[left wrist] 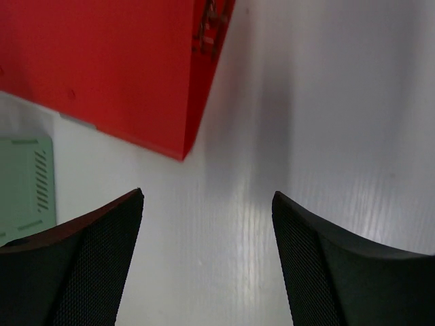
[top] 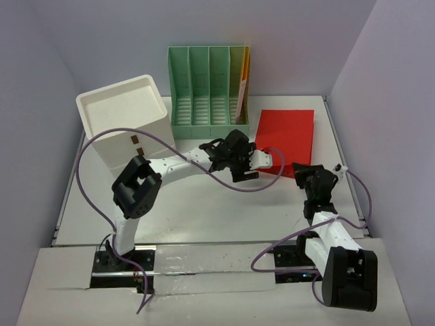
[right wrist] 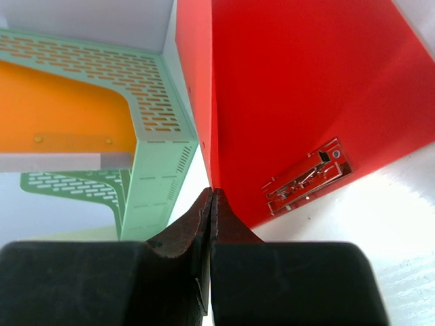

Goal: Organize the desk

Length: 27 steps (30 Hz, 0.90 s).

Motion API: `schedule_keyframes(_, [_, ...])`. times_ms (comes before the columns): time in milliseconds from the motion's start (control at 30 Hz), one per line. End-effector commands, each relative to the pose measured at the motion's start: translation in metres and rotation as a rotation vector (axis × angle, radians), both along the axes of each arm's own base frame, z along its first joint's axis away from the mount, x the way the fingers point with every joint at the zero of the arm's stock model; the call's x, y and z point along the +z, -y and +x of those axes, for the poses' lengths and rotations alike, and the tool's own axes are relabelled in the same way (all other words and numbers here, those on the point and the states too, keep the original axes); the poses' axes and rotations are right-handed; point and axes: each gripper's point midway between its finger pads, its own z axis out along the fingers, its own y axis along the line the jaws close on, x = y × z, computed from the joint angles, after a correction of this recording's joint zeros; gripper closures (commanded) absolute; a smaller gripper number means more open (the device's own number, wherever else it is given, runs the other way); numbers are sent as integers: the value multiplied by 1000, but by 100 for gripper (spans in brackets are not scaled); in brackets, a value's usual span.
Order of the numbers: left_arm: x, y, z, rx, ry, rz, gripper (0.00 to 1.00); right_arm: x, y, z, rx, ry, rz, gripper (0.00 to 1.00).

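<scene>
The white desk (top: 204, 210) carries a red folder (top: 289, 132) lying at the back right. My left gripper (top: 253, 166) is open and empty, just above bare desk (left wrist: 326, 102) beside the folder's near-left corner (left wrist: 102, 61). My right gripper (top: 304, 171) is shut, its tips (right wrist: 212, 191) right at the folder's near edge (right wrist: 306, 88). No red shows between the jaws. A metal clip (right wrist: 306, 178) sits on the folder near that edge.
A green slotted file holder (top: 207, 95) stands at the back with an orange folder (top: 243, 81) in its rightmost slot, just left of the red folder. A white drawer box (top: 126, 122) stands at the back left. Walls enclose the desk.
</scene>
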Motion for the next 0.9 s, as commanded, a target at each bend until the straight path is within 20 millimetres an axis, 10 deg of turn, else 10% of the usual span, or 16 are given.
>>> schedule_keyframes(0, [37,60,13,-17,160,-162,16,23,-2,10,31,55,-18,100])
schedule_keyframes(333, [-10,79,49,177,216,-198,17,22,-2,10,31,56,-11,100])
schedule_keyframes(533, [-3,80,70,245,365,-215,18,19,-4,9,35,57,-4,100])
schedule_keyframes(867, [-34,80,74,237,526,-156,36,20,-5,10,42,58,2,100])
